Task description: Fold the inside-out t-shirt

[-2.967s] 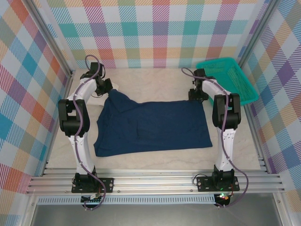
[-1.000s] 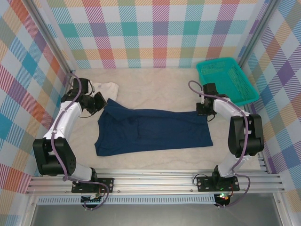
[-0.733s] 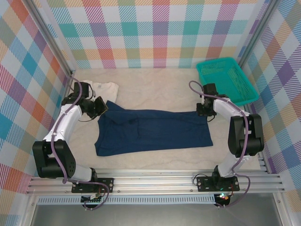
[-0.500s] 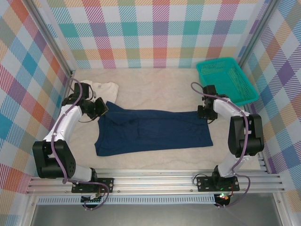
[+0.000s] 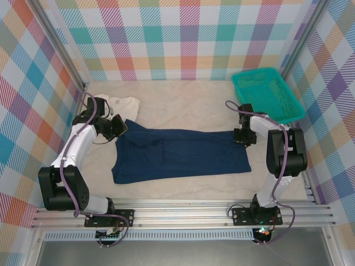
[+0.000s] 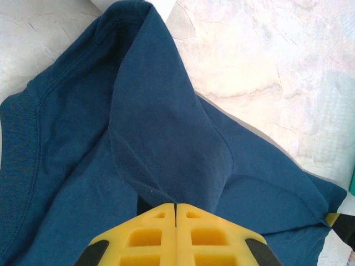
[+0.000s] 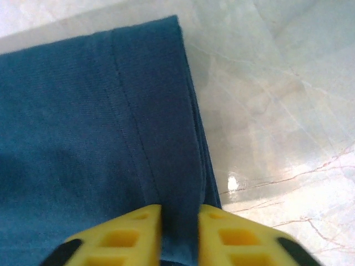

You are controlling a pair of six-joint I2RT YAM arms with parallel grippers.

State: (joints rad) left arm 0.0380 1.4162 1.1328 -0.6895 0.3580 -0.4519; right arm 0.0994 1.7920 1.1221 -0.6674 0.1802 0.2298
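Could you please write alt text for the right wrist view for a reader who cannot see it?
Two yellow fingers are closing on the stitched hem of a dark navy t-shirt lying on a pale marbled table.

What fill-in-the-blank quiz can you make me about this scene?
1. The t-shirt on the table is dark ____.
2. The left gripper and the right gripper both have ____ fingers.
3. The basket sits in the far ____ corner.
4. A ____ cloth lies just beyond the t-shirt's left end.

Missing words: blue; yellow; right; white.
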